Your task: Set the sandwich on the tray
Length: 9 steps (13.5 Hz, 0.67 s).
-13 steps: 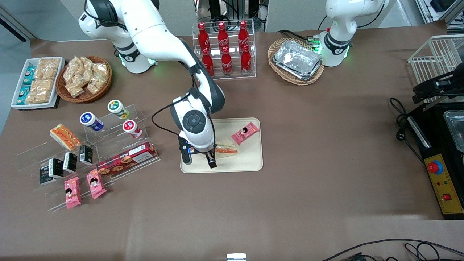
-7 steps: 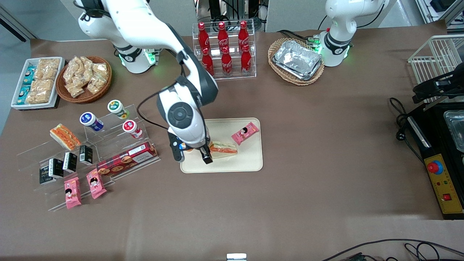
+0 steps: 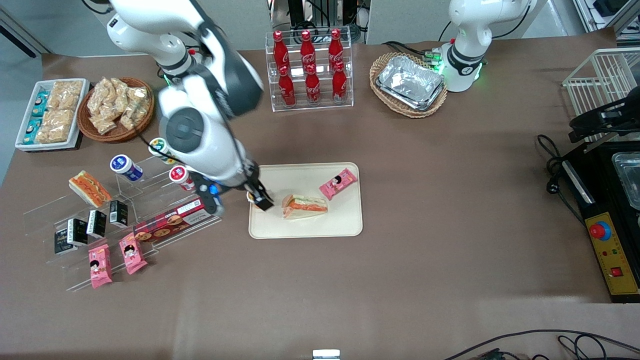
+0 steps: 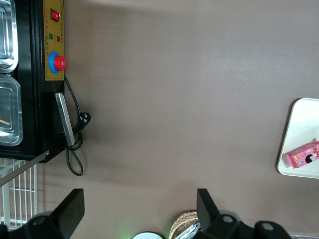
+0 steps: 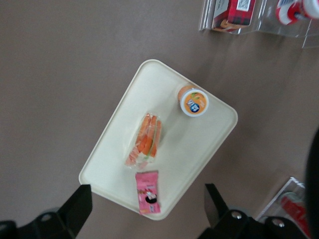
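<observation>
The sandwich [image 3: 304,206] [image 5: 144,142], a clear-wrapped wedge with orange and green filling, lies flat near the middle of the cream tray [image 3: 345,220] [image 5: 119,164]. My gripper [image 3: 239,203] [image 5: 148,193] hangs open and holds nothing. It is raised above the tray's edge nearest the working arm's end, well apart from the sandwich. One black fingertip [image 3: 263,202] shows over the tray beside the sandwich. A pink snack packet [image 3: 338,183] [image 5: 147,192] and an orange-lidded cup [image 5: 193,101] also sit on the tray. The tray's corner [image 4: 299,124] shows in the left wrist view.
Clear acrylic shelves toward the working arm's end carry a second sandwich [image 3: 89,188], small bottles [image 3: 180,176], a red biscuit box [image 3: 175,218] and pink packets [image 3: 100,265]. Farther from the camera stand a cola bottle rack [image 3: 310,67], a foil-tray basket [image 3: 409,82] and a snack basket [image 3: 116,105].
The gripper has risen off the sandwich and swung toward the working arm's end. The sandwich stays lying on the tray, now uncovered.
</observation>
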### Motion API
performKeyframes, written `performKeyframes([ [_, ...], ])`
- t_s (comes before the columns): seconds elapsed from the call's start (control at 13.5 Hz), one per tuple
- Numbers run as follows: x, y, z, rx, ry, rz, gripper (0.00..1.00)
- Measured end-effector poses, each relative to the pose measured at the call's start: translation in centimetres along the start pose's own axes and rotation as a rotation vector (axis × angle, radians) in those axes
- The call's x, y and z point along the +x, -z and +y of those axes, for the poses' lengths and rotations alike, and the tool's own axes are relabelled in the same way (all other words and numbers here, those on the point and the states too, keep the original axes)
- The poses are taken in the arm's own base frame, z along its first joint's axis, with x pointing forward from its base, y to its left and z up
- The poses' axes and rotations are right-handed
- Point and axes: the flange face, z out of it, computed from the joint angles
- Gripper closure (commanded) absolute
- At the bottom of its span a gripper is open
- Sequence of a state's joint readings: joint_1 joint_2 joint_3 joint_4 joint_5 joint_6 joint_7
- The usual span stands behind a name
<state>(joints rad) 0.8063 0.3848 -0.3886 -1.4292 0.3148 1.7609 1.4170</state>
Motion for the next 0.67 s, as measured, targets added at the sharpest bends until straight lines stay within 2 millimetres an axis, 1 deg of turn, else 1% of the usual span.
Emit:
performKeyframes([
  [0.15,1.7,4.6,2.3,-0.003,0.114,-0.033,0.00],
  [0.37,4.1,10.0,5.6,0.000,0.361,0.011,0.00],
  [0.45,5.1,11.5,6.5,0.005,0.447,0.025,0.00],
  [0.52,6.7,12.6,7.3,0.012,0.522,0.030,0.00],
  [0.67,10.8,14.2,8.8,0.024,0.648,0.041,0.00],
])
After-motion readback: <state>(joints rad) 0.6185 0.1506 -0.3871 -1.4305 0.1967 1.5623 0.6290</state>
